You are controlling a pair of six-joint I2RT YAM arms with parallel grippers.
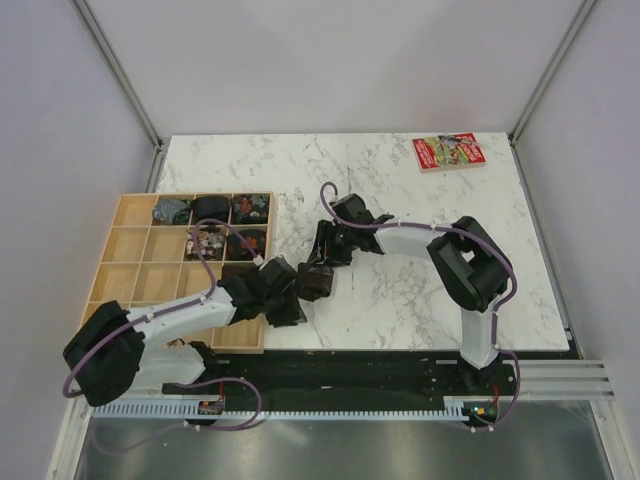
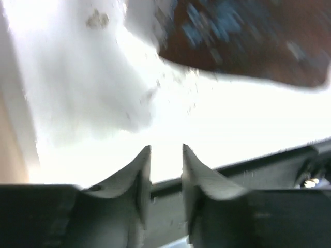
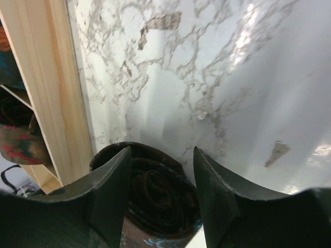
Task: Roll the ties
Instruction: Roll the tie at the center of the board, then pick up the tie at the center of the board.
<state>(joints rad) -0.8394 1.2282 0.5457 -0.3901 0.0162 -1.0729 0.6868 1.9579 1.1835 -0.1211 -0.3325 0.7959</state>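
A rolled dark brown tie (image 1: 316,282) lies on its side on the marble table, just right of the wooden tray (image 1: 125,200). My right gripper (image 1: 322,262) hangs over it from behind. In the right wrist view its open jaws (image 3: 161,148) straddle the coiled tie (image 3: 160,201), with a gap at the right finger. My left gripper (image 1: 290,298) sits close to the roll's left side. The blurred left wrist view shows this gripper (image 2: 166,146) slightly open and empty, the tie (image 2: 248,41) ahead of it. Several rolled ties (image 1: 210,207) fill the tray's back compartments.
The tray's wooden wall (image 3: 57,93) lies close to the left of the roll. A flat red booklet (image 1: 448,152) lies at the table's far right corner. Grey walls enclose the table's back and sides.
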